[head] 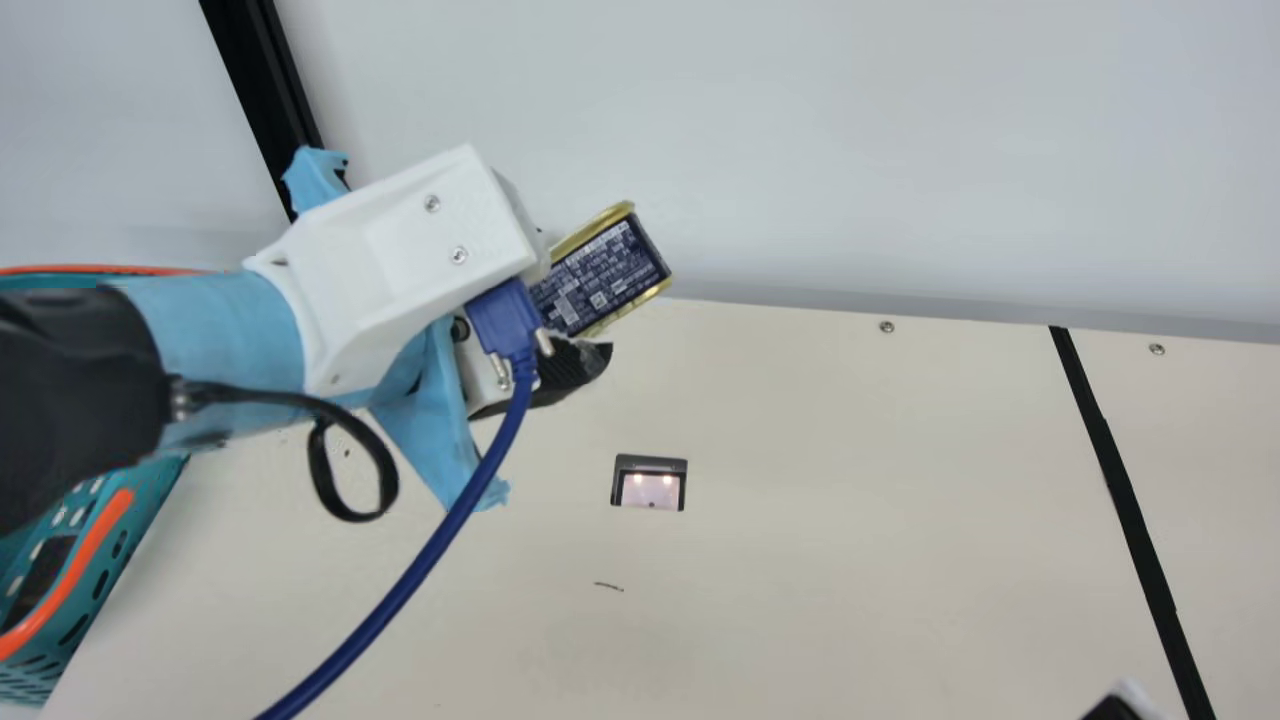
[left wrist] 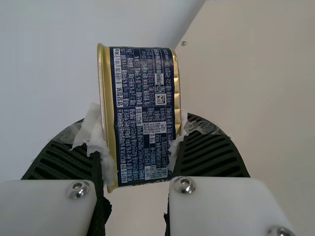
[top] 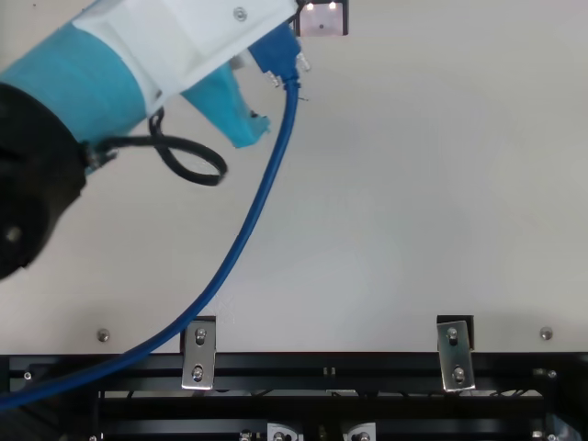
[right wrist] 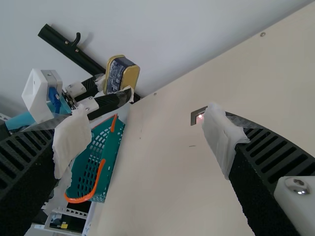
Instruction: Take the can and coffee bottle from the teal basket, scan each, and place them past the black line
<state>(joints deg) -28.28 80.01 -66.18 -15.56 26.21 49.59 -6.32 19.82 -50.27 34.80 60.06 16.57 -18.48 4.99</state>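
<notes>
The can [head: 608, 268] sits a little above the centre of the main view, tilted, pinched between the two fingers of my left gripper [head: 575, 300]. From the left wrist view I get both black ribbed fingers [left wrist: 211, 152] closed on its sides, the dark printed label facing that camera; the right wrist view, at its upper left, adds the gold end of the can (a side I can't see from my own wrist). Near the middle of the main view, below and right of the can, is the lit scanner [head: 650, 485]; the top view has it at its upper edge, beside my left arm [top: 101, 87], which fills the upper left corner and trails a blue cable [top: 246, 225]. At the main view's left edge, partly behind that arm, is the teal basket [head: 125, 520]; the right wrist view gives its orange handles [right wrist: 98, 179]. The black line [head: 1130, 500] slants down the main view's right side. Low by it, what is probably a tip of my right gripper [head: 1122, 705] peeks in; its own wrist view has the fingers spread wide, nothing between them.
</notes>
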